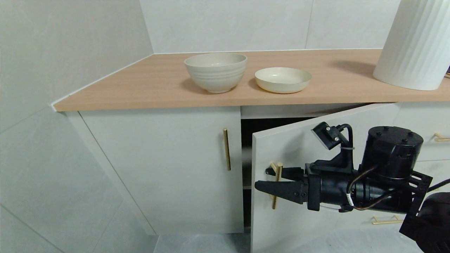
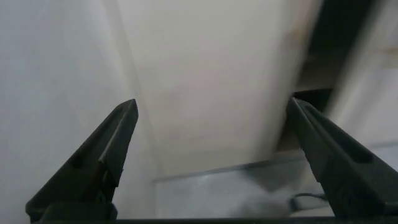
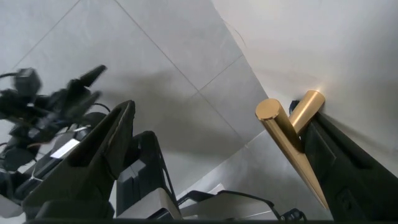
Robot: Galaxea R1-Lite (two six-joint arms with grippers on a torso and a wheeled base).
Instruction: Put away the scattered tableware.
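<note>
A deep cream bowl point(image 1: 215, 71) and a shallow cream dish point(image 1: 282, 79) stand side by side on the wooden countertop point(image 1: 140, 88). Below them the right cabinet door point(image 1: 316, 140) is swung partly out. My right gripper point(image 1: 262, 179) is open at that door's brass handle point(image 1: 276, 184), one finger behind the bar and the other in front. The right wrist view has the handle point(image 3: 292, 143) beside one finger, the gripper point(image 3: 211, 109) spread wide. My left gripper point(image 2: 211, 102) is open and holds nothing, facing a pale cabinet panel low down.
A tall white ribbed vessel point(image 1: 415, 42) stands on the counter at the right. The left cabinet door point(image 1: 165, 165) is closed, with its own brass handle point(image 1: 226, 149). A dark gap point(image 1: 246, 154) shows between the doors. Tiled wall lies to the left.
</note>
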